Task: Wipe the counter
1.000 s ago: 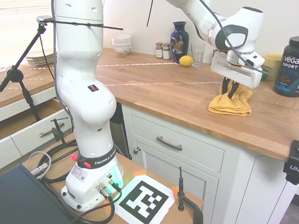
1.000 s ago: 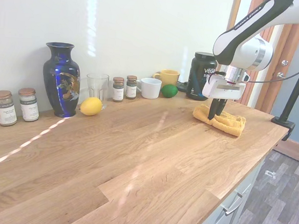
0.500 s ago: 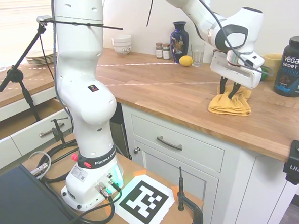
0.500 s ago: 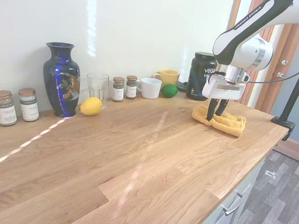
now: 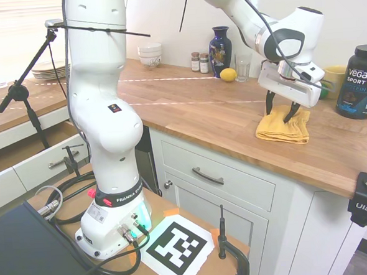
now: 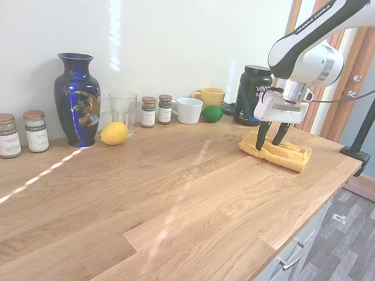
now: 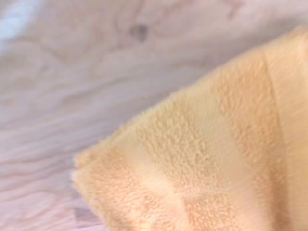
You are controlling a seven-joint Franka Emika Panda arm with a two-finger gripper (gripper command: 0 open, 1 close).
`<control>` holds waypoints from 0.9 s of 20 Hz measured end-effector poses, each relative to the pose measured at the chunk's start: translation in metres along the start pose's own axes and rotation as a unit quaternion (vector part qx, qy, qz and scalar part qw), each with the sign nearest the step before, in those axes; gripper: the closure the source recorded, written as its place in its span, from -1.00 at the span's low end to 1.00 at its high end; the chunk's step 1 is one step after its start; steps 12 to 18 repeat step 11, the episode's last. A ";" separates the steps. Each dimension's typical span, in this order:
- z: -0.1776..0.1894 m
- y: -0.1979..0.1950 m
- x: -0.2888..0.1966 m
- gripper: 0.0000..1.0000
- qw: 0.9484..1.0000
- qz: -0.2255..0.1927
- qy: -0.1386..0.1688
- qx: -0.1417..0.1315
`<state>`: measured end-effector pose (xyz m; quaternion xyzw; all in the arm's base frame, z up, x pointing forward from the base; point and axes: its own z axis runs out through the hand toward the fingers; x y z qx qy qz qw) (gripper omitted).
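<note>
Wooden counter [image 5: 207, 111] carries a folded yellow cloth [image 5: 284, 129] near its front edge, directly beneath the gripper [image 5: 280, 115], whose fingers are spread apart, tips straddling the cloth's middle, unwiped wood stretching toward nine o'clock.

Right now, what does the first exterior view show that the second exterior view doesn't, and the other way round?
Only the first exterior view shows the white cabinets, a stack of bowls and plates. Only the second shows the white mug and a second pair of jars. Both show the open gripper over the yellow cloth on the counter, the vase and lemon.
</note>
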<state>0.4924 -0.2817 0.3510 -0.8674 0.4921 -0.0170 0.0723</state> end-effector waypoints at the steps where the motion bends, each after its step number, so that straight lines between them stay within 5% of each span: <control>1: -0.006 0.000 -0.001 -1.00 1.000 -0.001 0.003 0.003; 18: -0.043 0.012 -0.011 -1.00 1.000 -0.001 0.017 0.019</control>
